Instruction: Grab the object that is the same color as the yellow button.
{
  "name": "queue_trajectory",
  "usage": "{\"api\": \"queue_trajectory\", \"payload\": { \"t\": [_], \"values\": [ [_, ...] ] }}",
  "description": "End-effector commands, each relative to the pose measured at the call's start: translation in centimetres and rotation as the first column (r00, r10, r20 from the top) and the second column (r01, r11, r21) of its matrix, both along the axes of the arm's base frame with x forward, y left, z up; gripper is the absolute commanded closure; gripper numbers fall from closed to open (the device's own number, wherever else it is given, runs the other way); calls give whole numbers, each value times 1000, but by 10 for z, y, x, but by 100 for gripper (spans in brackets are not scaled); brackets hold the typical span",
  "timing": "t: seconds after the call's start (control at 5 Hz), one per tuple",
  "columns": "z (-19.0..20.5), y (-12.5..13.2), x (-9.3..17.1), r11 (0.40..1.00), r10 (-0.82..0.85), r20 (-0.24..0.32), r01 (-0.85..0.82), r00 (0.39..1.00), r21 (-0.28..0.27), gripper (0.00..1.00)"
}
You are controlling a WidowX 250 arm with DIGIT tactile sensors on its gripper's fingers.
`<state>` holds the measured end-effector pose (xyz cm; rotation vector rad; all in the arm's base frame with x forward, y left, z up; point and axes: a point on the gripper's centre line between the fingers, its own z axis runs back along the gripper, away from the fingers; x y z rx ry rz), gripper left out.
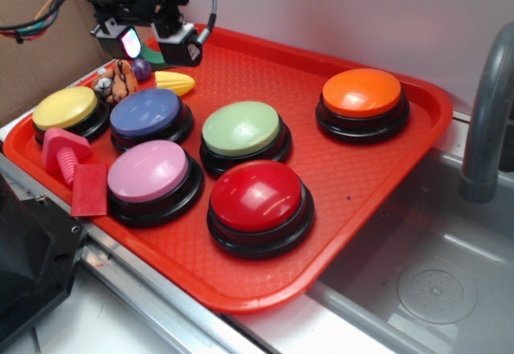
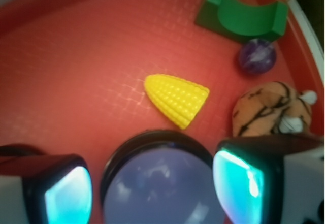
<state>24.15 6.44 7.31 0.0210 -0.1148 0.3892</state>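
A red tray (image 1: 377, 169) is sitting beside a sink (image 1: 450, 290) and a grey faucet (image 1: 486, 121), and it is carrying six dome push-buttons: the yellow button (image 1: 66, 107) at the tray's 9 o'clock edge, a blue button (image 1: 146, 112) just beside it, a pink button (image 1: 148, 171), a light green button (image 1: 241, 128), a red button (image 1: 256, 196) and an orange button (image 1: 361, 92) out toward 2 o'clock. A pink toy bolt (image 1: 64, 150) and a red block (image 1: 89, 189) are lying at the near left rim. Crowding the far left corner, an orange striped toy figure (image 2: 271, 109) is sitting at 3 o'clock of the corn in the wrist view, a small purple ball (image 2: 258, 56) is lying at 2 o'clock of it, and a green arched block (image 2: 244, 10) is standing beyond that. The blue button's dome is bulging up at 6 o'clock of the corn, close to it. The corn cob (image 2: 176, 100) is lying on its side on the tray's bare surface, bright yellow, tapered, with rows of small kernels, touching nothing. The gripper (image 2: 152, 193) is hanging above it with fingers (image 2: 68, 193) spread wide apart and nothing between them, the corn lying ahead of the gap.
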Motion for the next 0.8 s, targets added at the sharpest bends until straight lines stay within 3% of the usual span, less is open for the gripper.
{"api": "queue_trajectory", "payload": {
  "t": [0.0, 0.6],
  "values": [
    [-1, 22, 15, 999, 40, 40, -41, 998, 15, 0],
    [-22, 30, 28, 998, 56, 13, -56, 998, 2, 0]
  ]
}}
